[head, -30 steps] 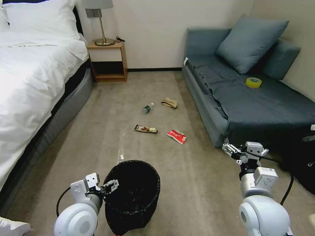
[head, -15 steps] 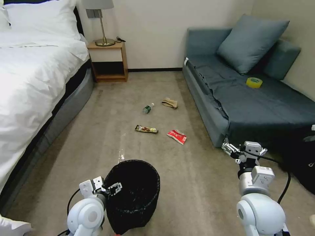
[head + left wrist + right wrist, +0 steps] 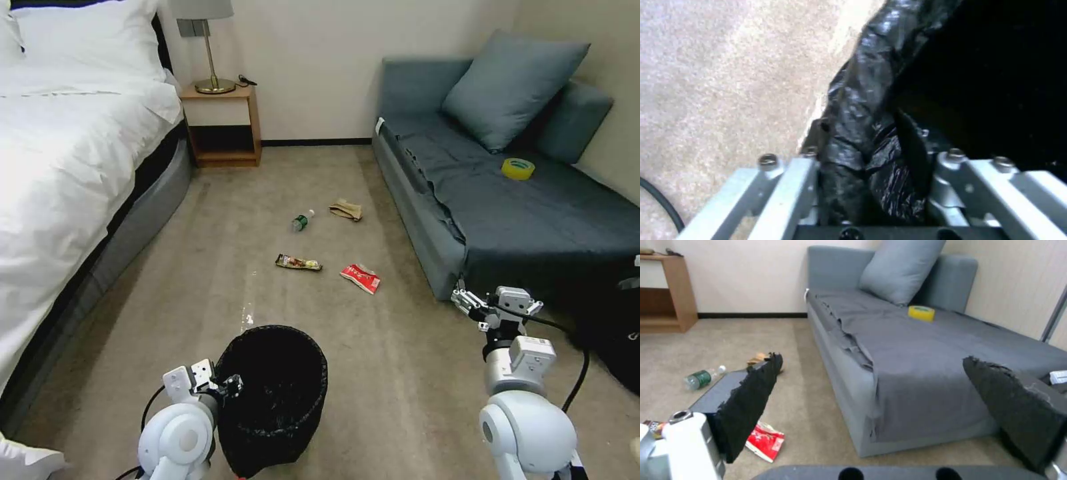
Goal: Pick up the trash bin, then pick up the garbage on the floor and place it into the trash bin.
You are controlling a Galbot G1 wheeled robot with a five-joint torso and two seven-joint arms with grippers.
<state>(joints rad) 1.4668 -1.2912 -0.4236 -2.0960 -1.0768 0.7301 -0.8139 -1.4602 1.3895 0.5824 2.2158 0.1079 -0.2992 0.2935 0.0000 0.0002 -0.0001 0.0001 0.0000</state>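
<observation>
At the bottom left, the left gripper (image 3: 230, 383) is still closing on the trash bin (image 3: 277, 393) rim, so lifting looks next. The right gripper (image 3: 477, 305) waits wide open, holding nothing.

Both arms ended in rounded, glossy white joint housings with grey seams. The left gripper (image 3: 230, 385) was built of light grey metal links, with small silver round-head screws at the pivots. A thin black cable looped beside the left arm's wrist. The right gripper (image 3: 465, 301) sat on a grey metal bracket above a white box-shaped wrist module, which carried what appeared to be a small printed label; its text was too small to read. A thicker black cable ran from that wrist past the forearm. The right gripper's fingers (image 3: 751, 403) were faced with rough black foam pads, frayed at the edges.
</observation>
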